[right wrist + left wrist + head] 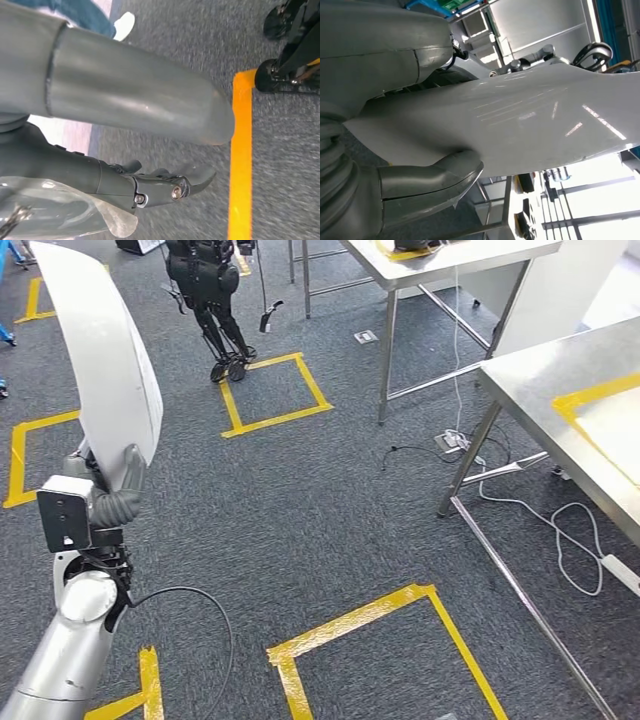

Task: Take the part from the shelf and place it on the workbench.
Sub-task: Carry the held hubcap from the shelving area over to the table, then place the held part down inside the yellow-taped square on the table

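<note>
The left robot hand (pixel 113 502) is raised, thumb and fingers clamped on the lower edge of the white curved part (pixel 106 360), which rises above it, well left of the desk (pixel 528 380). The right robot hand (pixel 158 145) points at the floor, fingers apart, holding nothing.

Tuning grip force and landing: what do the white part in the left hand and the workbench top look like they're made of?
White part: looks like smooth moulded plastic or painted composite, glossy; the left wrist view shows sharp light streaks on it. Thin curved panel; stiffness can't be judged. The left hand holds it.
Workbench: seemingly stainless steel, brushed and dull-reflective, on metal legs, with yellow tape marking the top.
</note>
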You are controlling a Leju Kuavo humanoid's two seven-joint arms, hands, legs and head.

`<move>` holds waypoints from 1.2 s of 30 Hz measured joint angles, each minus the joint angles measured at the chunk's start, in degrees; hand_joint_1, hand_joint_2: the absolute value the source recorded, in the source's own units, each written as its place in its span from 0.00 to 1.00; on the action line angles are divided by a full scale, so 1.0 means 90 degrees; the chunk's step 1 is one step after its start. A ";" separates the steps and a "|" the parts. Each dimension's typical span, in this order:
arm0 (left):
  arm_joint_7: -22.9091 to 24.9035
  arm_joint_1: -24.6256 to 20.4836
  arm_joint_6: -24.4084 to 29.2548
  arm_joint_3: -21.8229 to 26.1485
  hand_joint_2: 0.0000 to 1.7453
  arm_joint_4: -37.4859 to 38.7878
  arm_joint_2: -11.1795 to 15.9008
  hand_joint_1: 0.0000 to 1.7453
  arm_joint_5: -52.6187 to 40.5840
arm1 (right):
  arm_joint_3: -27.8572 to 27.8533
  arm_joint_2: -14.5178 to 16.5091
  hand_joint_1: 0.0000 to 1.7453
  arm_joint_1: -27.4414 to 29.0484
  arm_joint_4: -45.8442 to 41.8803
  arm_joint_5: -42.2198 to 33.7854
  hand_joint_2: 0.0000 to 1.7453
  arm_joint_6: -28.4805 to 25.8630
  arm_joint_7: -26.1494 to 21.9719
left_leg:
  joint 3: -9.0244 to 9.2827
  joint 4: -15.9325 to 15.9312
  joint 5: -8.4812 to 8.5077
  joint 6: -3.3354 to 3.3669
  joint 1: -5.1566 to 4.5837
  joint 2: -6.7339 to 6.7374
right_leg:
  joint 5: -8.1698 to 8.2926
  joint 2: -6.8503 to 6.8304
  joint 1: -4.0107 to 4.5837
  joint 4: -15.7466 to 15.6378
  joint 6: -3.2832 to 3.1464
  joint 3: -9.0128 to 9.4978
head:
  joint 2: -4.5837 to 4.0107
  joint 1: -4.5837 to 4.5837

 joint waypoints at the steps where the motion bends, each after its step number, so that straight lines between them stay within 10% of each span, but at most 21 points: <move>1: -0.0003 -0.0002 0.0001 0.0001 1.00 0.0008 0.0002 1.00 0.0005 | -0.0001 0.0000 0.00 -0.0008 0.0001 -0.0001 0.00 0.0004 -0.0001 | 0.0000 -0.0019 0.0013 0.0008 -0.0008 0.0066 | -0.0206 -0.0147 -0.0003 0.0351 0.0031 -0.0165 | 0.0000 0.0004; 4: -0.0007 0.0012 -0.0001 -0.0002 1.00 0.0049 0.0002 1.00 0.0019 | -0.0001 0.0000 0.00 -0.0017 0.0002 -0.0002 0.00 0.0015 -0.0001 | -0.0027 -0.0005 0.0014 0.0010 -0.0007 0.0276 | -0.0543 -0.0296 -0.0043 0.1242 0.0139 -0.0530 | 0.0000 0.0013; 8: -0.0009 0.0019 -0.0006 -0.0008 1.00 0.0088 -0.0010 1.00 0.0025 | -0.0002 -0.0016 0.00 -0.0019 0.0003 -0.0001 0.00 0.0015 -0.0001 | -0.0044 0.0108 -0.0061 -0.0099 0.0018 0.0503 | 0.0019 -0.0548 -0.0074 -0.0021 0.0209 0.0211 | 0.0000 0.0016; 14: -0.0025 0.0000 -0.0018 -0.0018 1.00 0.0098 -0.0024 1.00 0.0056 | -0.0003 -0.0012 0.00 -0.0020 0.0005 0.0000 0.00 0.0016 -0.0002 | -0.0119 0.0349 -0.0242 -0.0270 0.0021 0.0540 | 0.0129 -0.0423 -0.0049 -0.0368 -0.0081 0.0393 | 0.0000 -0.0018; 19: -0.0032 0.0052 -0.0021 -0.0020 1.00 0.0129 0.0002 1.00 0.0092 | -0.0003 -0.0016 0.00 -0.0033 0.0005 0.0000 0.00 0.0012 0.0007 | -0.0842 0.2036 -0.1021 -0.0332 0.0058 0.0171 | 0.0175 -0.0130 -0.0049 -0.0374 -0.0181 0.0354 | 0.0000 -0.0044; 24: -0.0063 0.0075 -0.0070 -0.0031 1.00 0.0142 0.0011 1.00 0.0086 | -0.0003 -0.0013 0.00 -0.0026 0.0006 0.0002 0.00 0.0016 0.0037 | -0.0148 0.0537 -0.0191 -0.0155 0.0040 -0.0166 | 0.0224 0.0193 -0.0040 -0.0372 -0.0148 0.0328 | 0.0000 -0.0041; 28: -0.0079 0.0068 -0.0078 -0.0059 1.00 0.0141 0.0014 1.00 0.0086 | -0.0003 -0.0013 0.00 0.0005 0.0007 0.0007 0.00 0.0018 0.0050 | -0.0029 0.0171 -0.0132 -0.0108 0.0016 -0.0151 | 0.0299 0.0336 -0.0091 -0.0402 0.0001 0.0212 | 0.0000 -0.0044; 33: -0.0087 0.0083 -0.0093 -0.0109 1.00 0.0141 0.0017 1.00 0.0086 | -0.0001 -0.0018 0.00 -0.0002 0.0009 0.0011 0.00 0.0030 0.0059 | -0.0014 0.0018 -0.0023 -0.0041 0.0037 0.0183 | -0.0453 -0.0251 -0.0070 0.0927 0.0085 -0.0419 | 0.0000 0.0021; 36: -0.0087 0.0098 -0.0099 -0.0127 1.00 0.0142 0.0018 1.00 0.0083 | -0.0001 -0.0024 0.00 -0.0002 0.0010 0.0013 0.00 0.0033 0.0061 | -0.0021 0.0036 -0.0033 -0.0052 0.0030 0.0380 | -0.0349 -0.0331 -0.0077 0.1026 0.0138 -0.0377 | 0.0000 0.0024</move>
